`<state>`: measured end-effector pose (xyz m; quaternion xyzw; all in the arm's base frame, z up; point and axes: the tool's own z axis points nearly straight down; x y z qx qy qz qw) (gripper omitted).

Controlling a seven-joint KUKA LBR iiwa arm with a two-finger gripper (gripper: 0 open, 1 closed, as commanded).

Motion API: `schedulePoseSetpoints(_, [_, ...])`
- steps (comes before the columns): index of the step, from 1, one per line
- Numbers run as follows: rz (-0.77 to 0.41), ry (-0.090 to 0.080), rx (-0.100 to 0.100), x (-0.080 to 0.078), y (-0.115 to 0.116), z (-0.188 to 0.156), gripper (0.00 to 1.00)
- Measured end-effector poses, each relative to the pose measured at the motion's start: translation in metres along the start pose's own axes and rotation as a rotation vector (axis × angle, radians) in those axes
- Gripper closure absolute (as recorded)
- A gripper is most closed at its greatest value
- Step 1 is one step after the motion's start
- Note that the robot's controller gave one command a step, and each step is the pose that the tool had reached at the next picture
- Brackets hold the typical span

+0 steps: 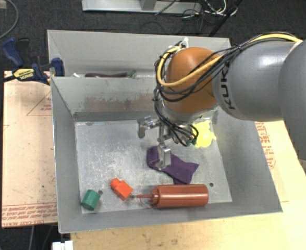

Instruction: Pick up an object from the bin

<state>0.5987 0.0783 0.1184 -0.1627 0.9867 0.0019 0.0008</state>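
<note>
My gripper [153,140] hangs below the orange wrist cover over the middle of the bin, open. One finger [164,154] reaches down onto the upper left part of a crumpled purple cloth [180,167]. The other finger [142,127] stands apart to the upper left over bare bin floor, and nothing is between them. A yellow thing [205,137] lies just right of the gripper, partly hidden by the arm. A reddish-brown bottle [180,196] lies on its side just below the cloth, along the front wall.
A small orange piece [121,188] and a small green cylinder [91,199] lie at the front left of the bin. The arm and its cables cover the back right part of the bin.
</note>
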Motion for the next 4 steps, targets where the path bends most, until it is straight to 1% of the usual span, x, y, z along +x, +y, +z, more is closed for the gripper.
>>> schedulePoseSetpoints(1, [0.138, -0.006, -0.002, 0.021, -0.009, 0.007, 0.00])
schedulePoseSetpoints(2, [-0.113, -0.005, -0.001, 0.028, -0.025, 0.027, 0.00])
schedulePoseSetpoints(3, [-0.195, -0.011, -0.001, 0.014, -0.074, 0.044, 1.00])
schedulePoseSetpoints(4, [-0.196, -0.011, -0.002, 0.014, -0.074, 0.044, 1.00])
